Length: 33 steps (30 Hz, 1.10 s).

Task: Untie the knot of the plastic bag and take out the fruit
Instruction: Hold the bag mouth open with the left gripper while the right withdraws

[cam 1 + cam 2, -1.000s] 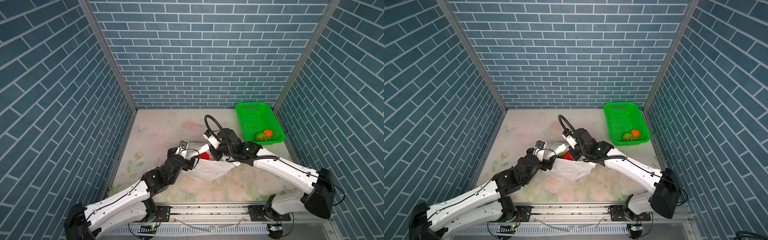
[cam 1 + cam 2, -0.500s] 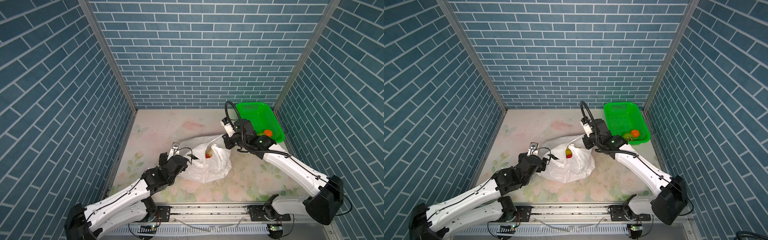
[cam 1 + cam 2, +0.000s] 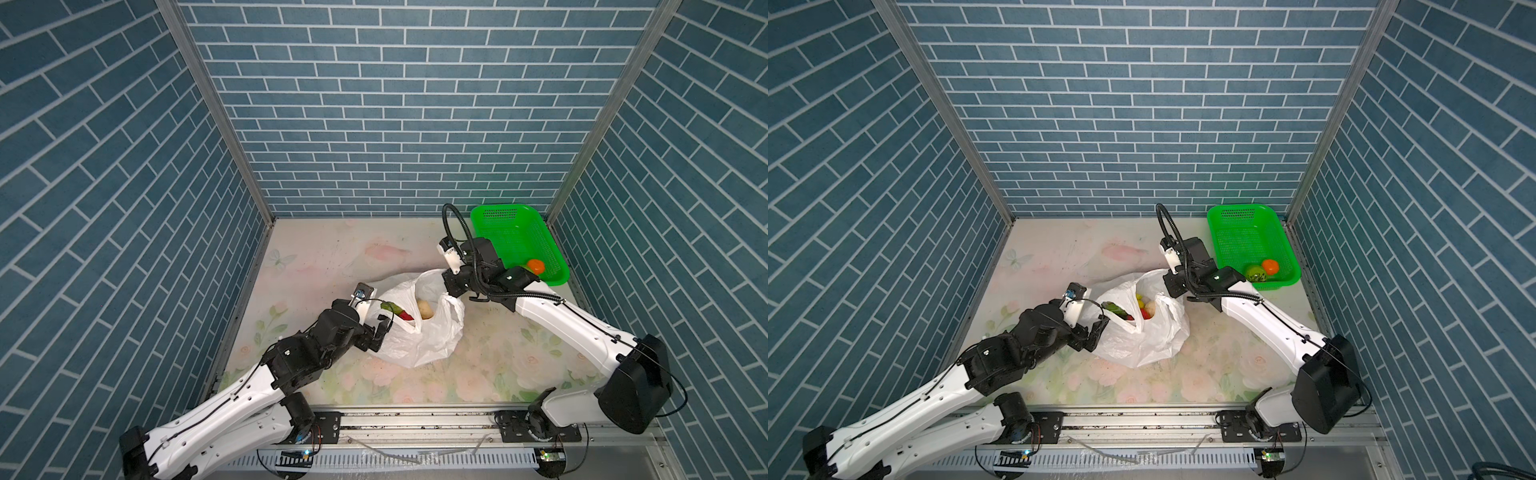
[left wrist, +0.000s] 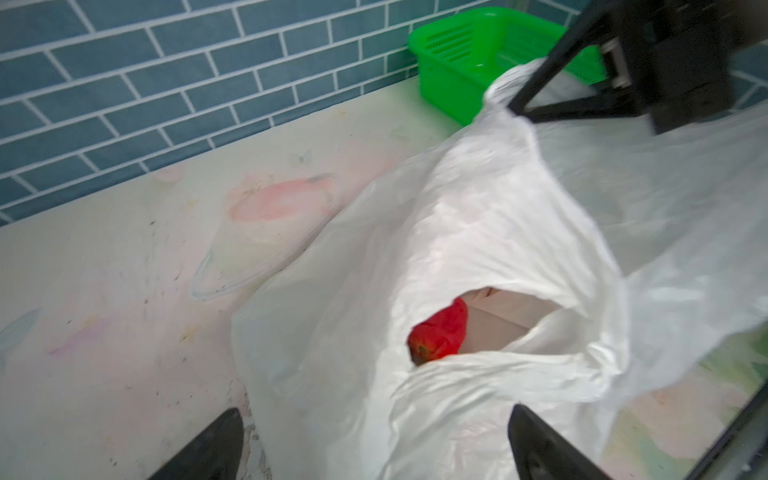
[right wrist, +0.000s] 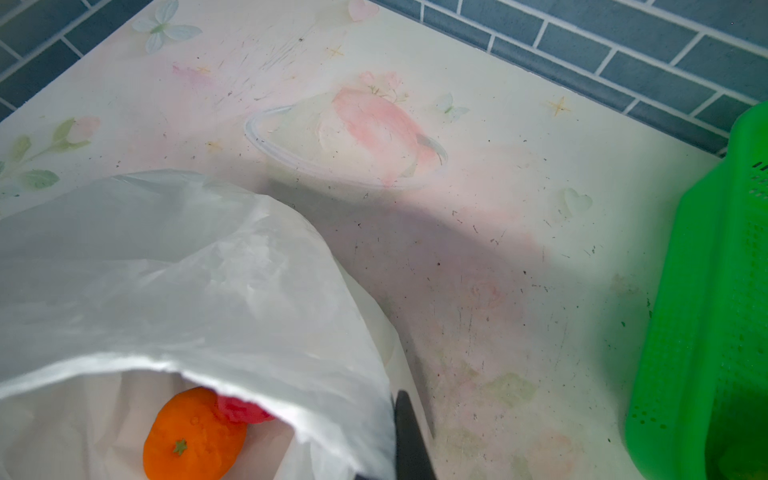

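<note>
- Both top views: the plastic bag (image 3: pixel 419 336) sits mid-table (image 3: pixel 332 257), mouth gaping upward with nothing tied across it, and the fruit (image 3: pixel 424 309) is down inside.
- The right gripper (image 3: pixel 451 289) is clamped on the bag's far rim, on the side toward the green basket (image 3: pixel 519 224), and holds that edge up. The left gripper (image 3: pixel 382 332) has its jaws spread wide just beside the bag's near wall, with nothing in them.
- In a top view, red, yellow and pale pieces (image 3: pixel 1144 311) bunch just below the opening, closer to the left jaws than to the right ones.
- Left wrist view: a red fruit (image 4: pixel 438 336) shows dead ahead through the mouth, lined up between the two spread fingertips (image 4: pixel 536 444). Its long axis slants more along the reach than across the gap (my reading).
- The bag's near lip lies between the jaws and that fruit.
- Right wrist view: one finger (image 5: pixel 409 436) is pressed against the plastic rim. An orange (image 5: pixel 193 432) peeks out under the lip, behind the pinch rather than in front of it.
- My call: the left arm is both free and nearer, so the reach goes over the near lip and down into the bag.
</note>
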### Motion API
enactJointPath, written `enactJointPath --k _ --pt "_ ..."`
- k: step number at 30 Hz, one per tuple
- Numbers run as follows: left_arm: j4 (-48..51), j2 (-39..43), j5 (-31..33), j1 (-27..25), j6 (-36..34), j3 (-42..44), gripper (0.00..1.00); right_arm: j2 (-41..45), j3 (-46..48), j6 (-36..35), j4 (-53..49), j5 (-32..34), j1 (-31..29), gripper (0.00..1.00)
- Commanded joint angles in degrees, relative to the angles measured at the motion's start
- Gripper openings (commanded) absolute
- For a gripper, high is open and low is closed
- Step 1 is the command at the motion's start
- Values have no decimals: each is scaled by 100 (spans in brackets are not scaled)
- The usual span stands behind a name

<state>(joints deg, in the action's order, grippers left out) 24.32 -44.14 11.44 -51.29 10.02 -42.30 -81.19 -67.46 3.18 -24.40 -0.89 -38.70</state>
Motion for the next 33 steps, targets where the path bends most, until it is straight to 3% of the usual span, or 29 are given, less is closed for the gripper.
enactJointPath --k 1,7,14,26,33 --pt "259 37 -1038 27 -481 -298 100 -115 -413 -50 89 -26 19 0" --pt "213 -25 -653 22 -687 -718 100 -93 -469 -89 133 -142 20 0" --pt "-36 -1079 -613 285 -1099 -1440 100 11 -469 -69 123 -357 13 0" --pt "23 -2469 -1631 1091 -1610 -2164 100 208 -401 -76 118 -622 11 0" --pt "256 -3029 -2039 1283 -1811 -2271 99 279 -370 -103 168 -600 11 0"
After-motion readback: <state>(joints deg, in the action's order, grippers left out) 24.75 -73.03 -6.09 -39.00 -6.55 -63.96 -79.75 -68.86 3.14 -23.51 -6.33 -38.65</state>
